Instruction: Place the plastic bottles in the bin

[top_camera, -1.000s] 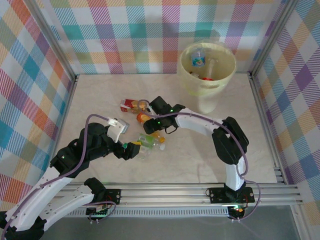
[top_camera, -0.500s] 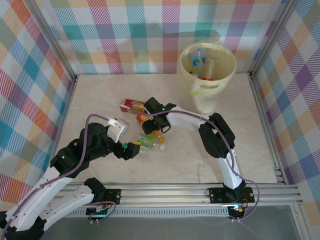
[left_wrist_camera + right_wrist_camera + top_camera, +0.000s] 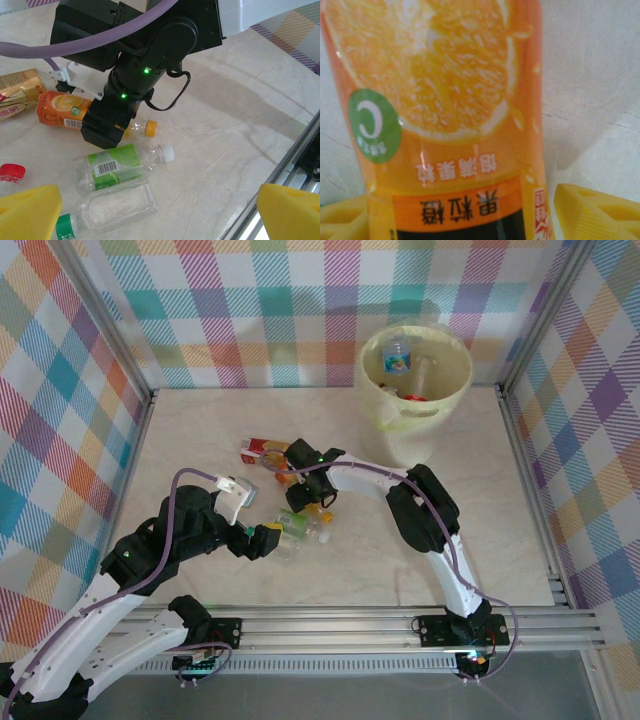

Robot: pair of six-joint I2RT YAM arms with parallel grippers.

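Observation:
An orange-labelled bottle [image 3: 445,110] lies on the table between the yellow fingers [image 3: 592,212] of my right gripper [image 3: 465,215]. The gripper is open, and a strip of table shows between the bottle and the right finger. The left wrist view shows the same bottle [image 3: 62,110] with its yellow cap under the black right gripper [image 3: 107,127]. Close by lie a green-labelled bottle [image 3: 112,165] and a crushed clear bottle [image 3: 115,210]. My left gripper [image 3: 160,215] hovers open above these two. The pale-yellow bin [image 3: 440,400] stands at the back right with bottles [image 3: 397,358] inside.
A red-and-gold box lies left of the right gripper [image 3: 300,492], and a red-capped bottle [image 3: 11,172] sits at the left edge. A metal rail [image 3: 305,150] runs along the near table edge. Checked walls enclose the table.
The right arm has swung left and lowered its gripper over the orange-labelled bottle. The left arm and the other bottles have not moved.

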